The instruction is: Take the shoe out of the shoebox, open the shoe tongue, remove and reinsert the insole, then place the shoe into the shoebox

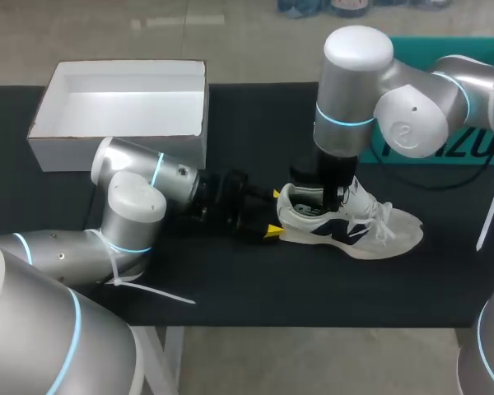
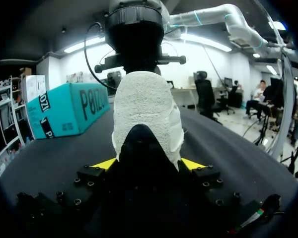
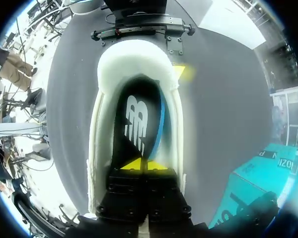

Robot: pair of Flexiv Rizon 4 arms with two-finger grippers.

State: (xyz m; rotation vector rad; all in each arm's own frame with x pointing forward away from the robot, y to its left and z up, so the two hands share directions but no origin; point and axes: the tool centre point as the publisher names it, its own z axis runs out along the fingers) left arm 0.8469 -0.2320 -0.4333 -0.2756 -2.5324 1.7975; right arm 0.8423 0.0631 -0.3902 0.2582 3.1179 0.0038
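A cream and navy shoe (image 1: 370, 230) stands upright on the black table, toe toward the right. My left gripper (image 1: 273, 213) lies low on the table behind it, its yellow tips pressed on both sides of the heel (image 2: 146, 109), shut on the shoe. From above, my right gripper (image 1: 331, 197) reaches down into the shoe's opening. Its tips (image 3: 139, 165) are shut together on the dark insole (image 3: 136, 119), which has one blue edge raised along the shoe's wall. Whether the insole is pinched is hidden. The white shoebox (image 1: 66, 152) stands open at the back left.
A teal box (image 1: 445, 49) lies along the table's back right, behind my right arm. My left arm's elbow sits just in front of the shoebox. A black cable (image 1: 445, 183) loops in the air from my right arm.
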